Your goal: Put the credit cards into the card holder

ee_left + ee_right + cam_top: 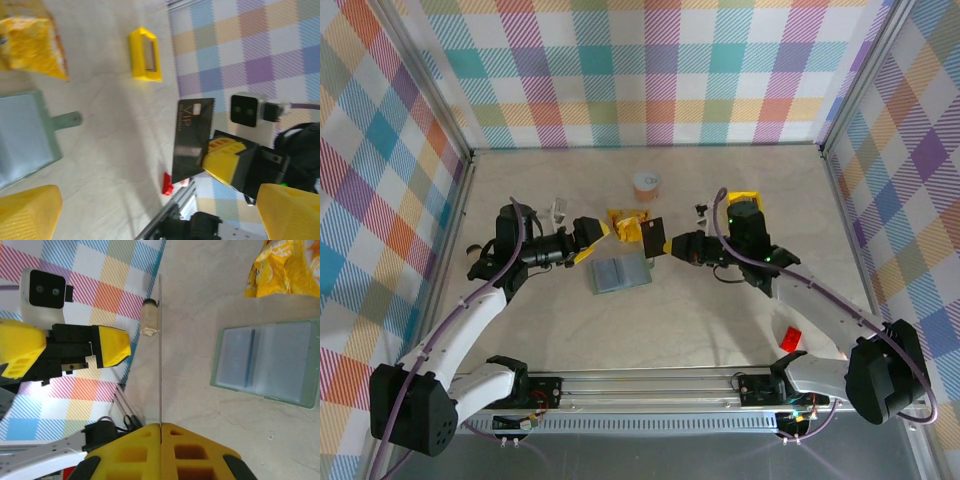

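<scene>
The sage-green card holder (620, 273) lies open on the table between the two arms, its inside pale blue-grey with a darker blue strip at its fold. My right gripper (672, 245) is shut on a dark credit card (655, 235) and holds it on edge above the table, just right of the holder. The left wrist view faces this card (192, 140), which is printed "VIP". In the right wrist view the card (160, 350) is a thin edge-on line rising from the shut fingers (145, 450). My left gripper (588, 238) is open and empty, left of the card holder (25, 140).
An orange-yellow snack packet (625, 225) lies just behind the holder. A tin can (646, 182) sits further back. A yellow square tray (745, 197) stands behind the right arm, and a small red piece (790, 337) lies near the front rail. Checked walls enclose the table.
</scene>
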Robot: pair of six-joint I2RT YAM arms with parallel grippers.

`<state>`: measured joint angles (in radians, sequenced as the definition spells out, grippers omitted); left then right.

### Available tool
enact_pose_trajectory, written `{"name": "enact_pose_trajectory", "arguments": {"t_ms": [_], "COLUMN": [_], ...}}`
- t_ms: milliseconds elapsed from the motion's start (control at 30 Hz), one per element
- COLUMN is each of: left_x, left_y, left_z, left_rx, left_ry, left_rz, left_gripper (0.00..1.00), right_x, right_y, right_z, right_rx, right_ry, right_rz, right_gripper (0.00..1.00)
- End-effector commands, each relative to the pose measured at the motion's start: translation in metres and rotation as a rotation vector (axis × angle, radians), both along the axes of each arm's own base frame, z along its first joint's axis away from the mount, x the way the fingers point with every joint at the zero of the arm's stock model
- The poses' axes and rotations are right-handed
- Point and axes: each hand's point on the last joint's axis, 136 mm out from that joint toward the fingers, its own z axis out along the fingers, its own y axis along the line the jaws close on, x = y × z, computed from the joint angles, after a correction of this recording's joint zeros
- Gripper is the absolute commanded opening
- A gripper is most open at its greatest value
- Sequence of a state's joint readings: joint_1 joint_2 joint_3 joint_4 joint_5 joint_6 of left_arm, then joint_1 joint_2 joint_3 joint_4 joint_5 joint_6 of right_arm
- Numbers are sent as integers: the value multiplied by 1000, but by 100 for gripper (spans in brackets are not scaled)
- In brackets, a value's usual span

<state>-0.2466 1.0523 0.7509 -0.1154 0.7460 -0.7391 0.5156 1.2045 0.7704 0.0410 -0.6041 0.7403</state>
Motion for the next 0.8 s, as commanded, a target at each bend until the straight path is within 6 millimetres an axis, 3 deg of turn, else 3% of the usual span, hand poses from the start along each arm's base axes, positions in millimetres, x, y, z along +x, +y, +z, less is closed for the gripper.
{"name": "enact_pose_trajectory", "arguments": {"t_ms": [0,100,333,467,767], "left_x": [-6,-1,5,6,17], "left_y": [14,16,9,18,24], "left_z": [-40,-64,-98,-121,-148], "left_rx": [96,102,82,184,273], "left_ry": [55,83,129,170,215], "left_rz": [38,72,39,57,65], "left_gripper": [97,91,78,74,70], "right_x": [8,5,6,10,13], "right_y": [6,13,32,44,65], "right_z": [-16,-40,-79,-97,-124], "right_rx": [-45,-97,-128,-131,-150], "right_ry": [-65,-42,25,55,93], "right_rz": [-17,0,21,13,22], "right_gripper": [0,0,0,0,0]}}
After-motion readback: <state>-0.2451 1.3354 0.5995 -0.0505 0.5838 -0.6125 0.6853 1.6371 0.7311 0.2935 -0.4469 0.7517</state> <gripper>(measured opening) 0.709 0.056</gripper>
